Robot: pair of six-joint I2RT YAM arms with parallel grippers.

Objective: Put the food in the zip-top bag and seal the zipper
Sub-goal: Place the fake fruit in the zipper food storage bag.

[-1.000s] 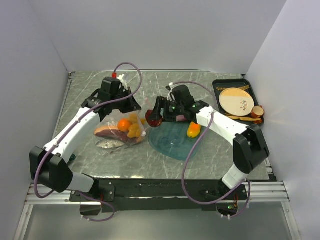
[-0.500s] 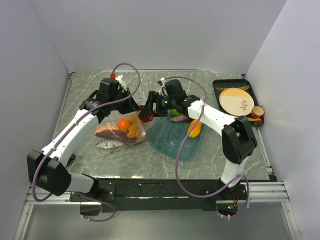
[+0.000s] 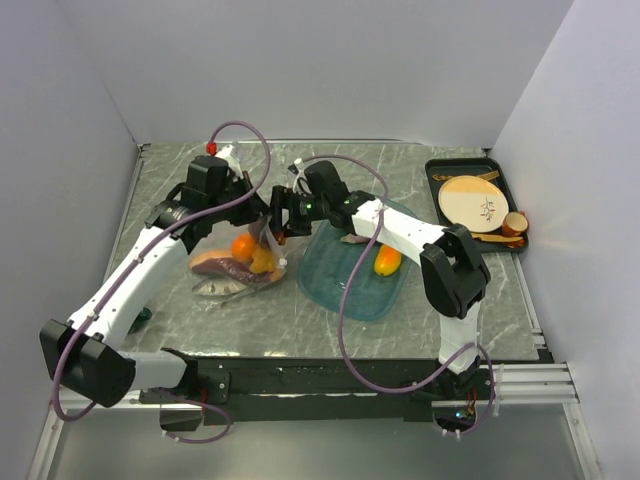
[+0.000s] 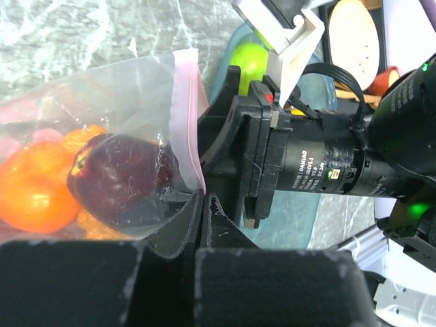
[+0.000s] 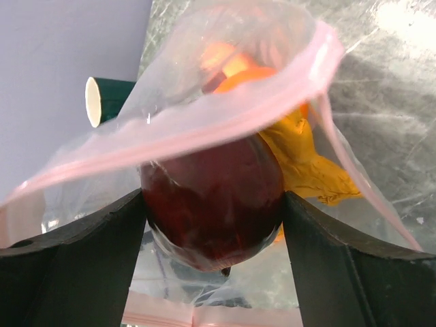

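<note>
**Bag-loading stage.** The left gripper (image 4: pixel 202 204), jaws pressed together on the zipper (image 4: pixel 185 109), holds one lip of the zip-top bag (image 4: pixel 102 95) raised above the marble table (image 3: pixel 450 310). The right gripper (image 3: pixel 283 222) meets it from the tray side. Its jaws are open around the dark red apple (image 5: pixel 211 201), which sits in the bag's mouth with the pink strip draped across its upper face. Deeper in the bag lie the orange (image 4: pixel 30 187) and the orange-yellow bits (image 5: pixel 306 163). The green lime (image 4: pixel 252 61) and an orange-yellow fruit (image 3: pixel 387 260) rest on the teal tray (image 3: pixel 350 290), just beside the bag.
</note>
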